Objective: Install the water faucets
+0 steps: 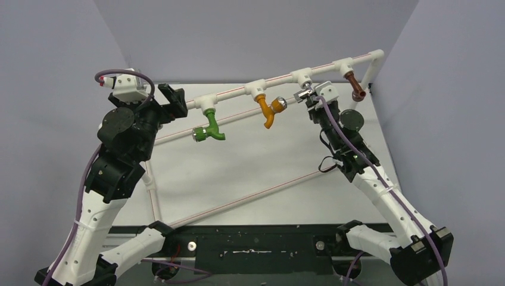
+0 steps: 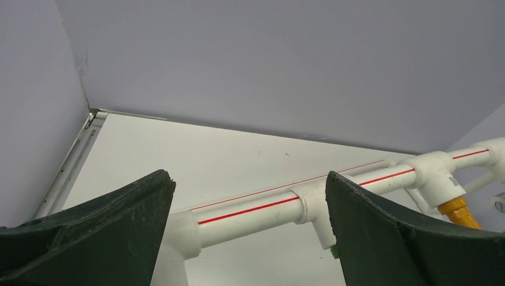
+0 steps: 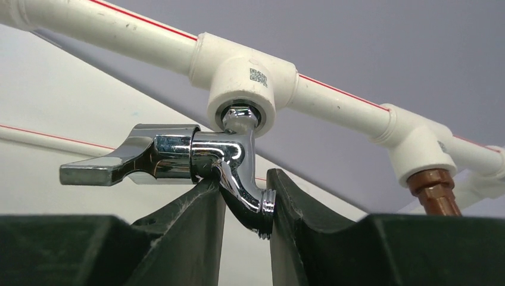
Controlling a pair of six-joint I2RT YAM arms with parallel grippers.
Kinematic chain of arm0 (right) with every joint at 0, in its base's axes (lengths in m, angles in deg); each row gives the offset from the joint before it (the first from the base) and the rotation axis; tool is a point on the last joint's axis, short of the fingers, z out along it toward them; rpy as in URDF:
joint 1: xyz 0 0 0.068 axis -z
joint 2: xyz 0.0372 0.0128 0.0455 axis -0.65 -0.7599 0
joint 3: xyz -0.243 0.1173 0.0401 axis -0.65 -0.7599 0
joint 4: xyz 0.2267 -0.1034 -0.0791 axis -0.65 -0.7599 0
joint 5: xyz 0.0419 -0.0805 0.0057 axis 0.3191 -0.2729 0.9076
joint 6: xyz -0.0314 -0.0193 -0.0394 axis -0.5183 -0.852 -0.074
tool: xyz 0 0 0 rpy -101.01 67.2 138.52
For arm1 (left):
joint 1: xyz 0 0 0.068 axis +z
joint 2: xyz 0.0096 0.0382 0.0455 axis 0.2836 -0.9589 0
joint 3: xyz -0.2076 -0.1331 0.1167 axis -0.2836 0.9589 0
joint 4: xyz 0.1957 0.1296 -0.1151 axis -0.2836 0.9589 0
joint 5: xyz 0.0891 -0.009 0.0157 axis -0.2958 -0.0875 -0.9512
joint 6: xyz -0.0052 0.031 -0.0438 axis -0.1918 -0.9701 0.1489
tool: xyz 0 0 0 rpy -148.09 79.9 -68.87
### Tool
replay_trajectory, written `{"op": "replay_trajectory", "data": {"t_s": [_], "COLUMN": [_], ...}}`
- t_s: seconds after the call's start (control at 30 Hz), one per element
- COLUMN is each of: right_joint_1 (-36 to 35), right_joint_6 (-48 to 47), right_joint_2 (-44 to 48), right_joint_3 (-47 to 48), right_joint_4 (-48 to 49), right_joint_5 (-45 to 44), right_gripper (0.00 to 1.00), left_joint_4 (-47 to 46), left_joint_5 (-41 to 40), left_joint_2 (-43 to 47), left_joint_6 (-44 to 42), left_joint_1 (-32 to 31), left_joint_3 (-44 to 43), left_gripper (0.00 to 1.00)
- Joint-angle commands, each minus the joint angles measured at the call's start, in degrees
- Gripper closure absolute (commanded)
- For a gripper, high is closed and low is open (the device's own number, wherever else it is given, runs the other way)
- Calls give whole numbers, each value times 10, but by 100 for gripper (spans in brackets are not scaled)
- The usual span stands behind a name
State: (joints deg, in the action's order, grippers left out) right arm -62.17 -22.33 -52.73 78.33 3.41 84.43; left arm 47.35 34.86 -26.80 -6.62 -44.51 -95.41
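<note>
A white pipe (image 1: pixel 280 77) with red stripe runs across the back with several tee fittings. A green faucet (image 1: pixel 208 130), an orange faucet (image 1: pixel 269 110) and a brown faucet (image 1: pixel 355 86) hang from tees. My right gripper (image 1: pixel 309 96) is shut on the chrome faucet (image 3: pixel 232 161), gripping its bent spout, with its threaded end in the mouth of a tee (image 3: pixel 244 83). My left gripper (image 1: pixel 172 98) is open and empty; in the left wrist view it (image 2: pixel 250 202) straddles the pipe (image 2: pixel 250 208) near the left elbow without touching it.
A lower pipe frame (image 1: pixel 238 199) with red stripes lies across the table. Grey walls close the back and both sides. A black base plate (image 1: pixel 256 244) sits at the near edge between the arm bases.
</note>
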Motion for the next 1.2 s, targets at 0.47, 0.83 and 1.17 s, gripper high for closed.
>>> {"op": "replay_trajectory", "data": {"t_s": [0.47, 0.83, 1.17], "right_joint_1": [-286, -286, -286], "right_joint_6": [146, -209, -509], "right_joint_2": [25, 71, 84], "right_joint_3": [31, 111, 119], "right_joint_4": [17, -205, -318], "right_joint_5": [-320, -149, -61], "right_gripper": [70, 21, 23], "left_joint_4": [-4, -41, -72], "left_joint_5": [20, 23, 29], "left_joint_2": [-9, 13, 41], "left_joint_6": [-8, -35, -41], "left_joint_1": [0, 0, 3], "left_joint_3": [9, 57, 119], "left_gripper": [3, 3, 3]}}
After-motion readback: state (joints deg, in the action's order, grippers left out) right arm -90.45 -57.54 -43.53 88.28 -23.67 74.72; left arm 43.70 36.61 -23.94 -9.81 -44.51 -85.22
